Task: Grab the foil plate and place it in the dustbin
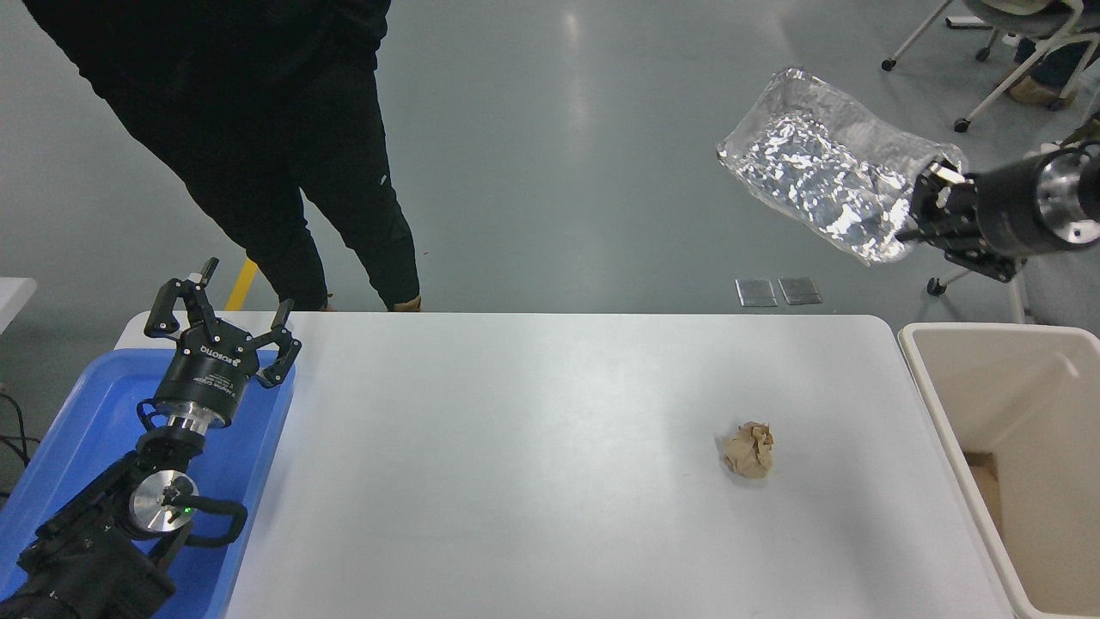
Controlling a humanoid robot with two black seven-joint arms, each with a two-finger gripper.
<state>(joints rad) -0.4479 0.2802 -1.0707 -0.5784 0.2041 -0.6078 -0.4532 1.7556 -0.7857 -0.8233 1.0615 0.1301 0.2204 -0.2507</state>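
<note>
A: Where is the plate [821, 180]?

B: In the air, upper right of the head view, above and beyond the table's [533, 464] far right corner. Crinkled silver foil, tilted. Its long axis runs from upper left down to lower right.

A: Held by what?

B: The right gripper [932, 206]. It enters from the right edge, pointing left. Jaws are clamped on the plate's lower right rim. The rest of the plate sticks out free to the left of the fingers.

A: Bin position?

B: The bin [924, 378] stands at the table's right end, just beside the edge, cut off by the frame on the right and bottom. Beige, deep smooth walls, thick rim. Something brown lies at the bottom; I cannot tell what. The plate is not over the opening; it hangs above the floor past the bin's far rim, shifted left.

A: Table contents?

B: One crumpled brown paper ball [748, 449], right of centre, well apart from the bin.

A: Left side?

B: Left gripper [222, 316] parked at lower left over a blue tray [77, 421], pointing away from the camera, jaws apart, holding nothing.

A: Anyone present?

B: A person [284, 146] in dark clothes stands at the far left edge of the table; legs and torso visible only.
</note>
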